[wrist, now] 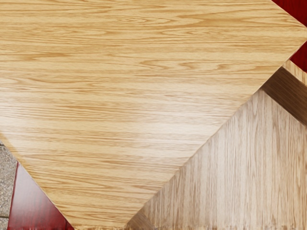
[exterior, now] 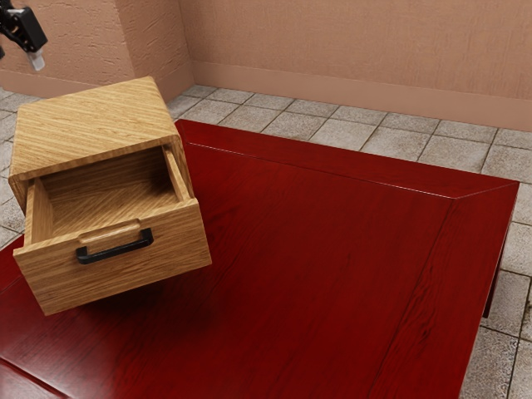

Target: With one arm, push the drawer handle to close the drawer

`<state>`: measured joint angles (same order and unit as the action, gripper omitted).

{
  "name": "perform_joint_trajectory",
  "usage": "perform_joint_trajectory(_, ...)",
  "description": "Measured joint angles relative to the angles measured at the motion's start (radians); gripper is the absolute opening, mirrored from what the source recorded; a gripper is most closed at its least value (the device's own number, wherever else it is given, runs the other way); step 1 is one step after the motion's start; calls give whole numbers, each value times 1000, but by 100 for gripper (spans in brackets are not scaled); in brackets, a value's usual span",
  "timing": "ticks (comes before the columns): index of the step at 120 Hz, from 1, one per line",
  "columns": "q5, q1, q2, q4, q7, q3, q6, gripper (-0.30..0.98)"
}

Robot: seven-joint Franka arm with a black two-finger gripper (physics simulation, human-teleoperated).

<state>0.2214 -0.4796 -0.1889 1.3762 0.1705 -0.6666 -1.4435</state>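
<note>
Exterior slants down; wrist peers down, closer (cabinet (exterior: 93,120) shared).

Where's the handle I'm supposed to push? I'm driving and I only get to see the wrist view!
Observer: The black handle is on the outside of the drawer front.

Operator: Ooh. Is my gripper touching it already?

Observer: No, the gripper is up high, well away from the handle, near the exterior view's upper left corner.

Operator: Is the front part squished up against the wooden box?

Observer: No, the drawer front stands out from the wooden box, with a gap between them, so the drawer is open.
</note>
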Motion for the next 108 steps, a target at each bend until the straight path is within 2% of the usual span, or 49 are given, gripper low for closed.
perform_joint_trajectory(26,-27,7,27,47,28,20,29,69)
perform_joint_trajectory(36,-42,86,20,93,33,136,34,68)
perform_joint_trajectory(42,-47,122,14,122,33,191,36,60)
perform_joint_trajectory(60,-51,209,-22,235,27,338,38,26)
perform_joint_trajectory(70,-54,235,-44,287,-6,407,36,13)
perform_joint_trajectory(85,-73,254,-93,380,-88,462,35,2)
perform_joint_trajectory(108,-118,257,-168,511,-253,513,20,-6)
